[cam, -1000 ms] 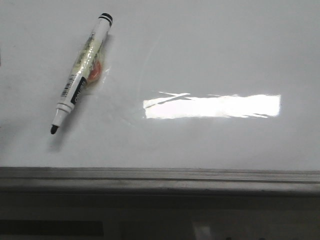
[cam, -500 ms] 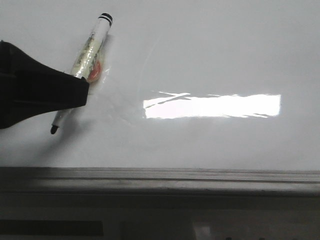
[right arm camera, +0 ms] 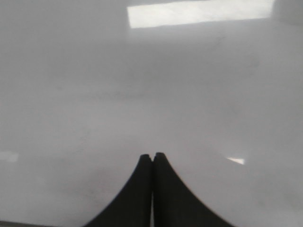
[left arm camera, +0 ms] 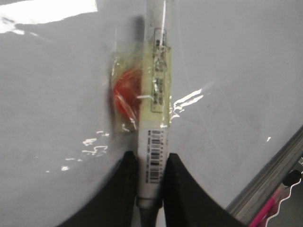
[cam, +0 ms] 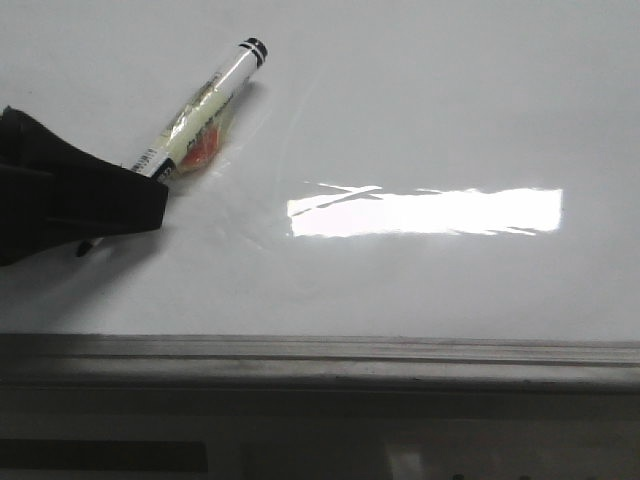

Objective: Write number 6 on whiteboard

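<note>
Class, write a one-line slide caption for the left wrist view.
Left pincer gripping an uncapped marker above the unmarked whiteboard.

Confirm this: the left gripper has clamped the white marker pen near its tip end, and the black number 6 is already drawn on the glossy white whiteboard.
One thing is wrong: no number 6 is drawn yet. The front view shows the whiteboard bare of marker strokes. The left gripper does clamp the white marker pen near its tip end.

A pink, pen-like object (left arm camera: 268, 211) lies just off the board's framed edge, beside something with a wavy white outline (left arm camera: 288, 203). Both are half out of sight, too little showing to identify them.
</note>
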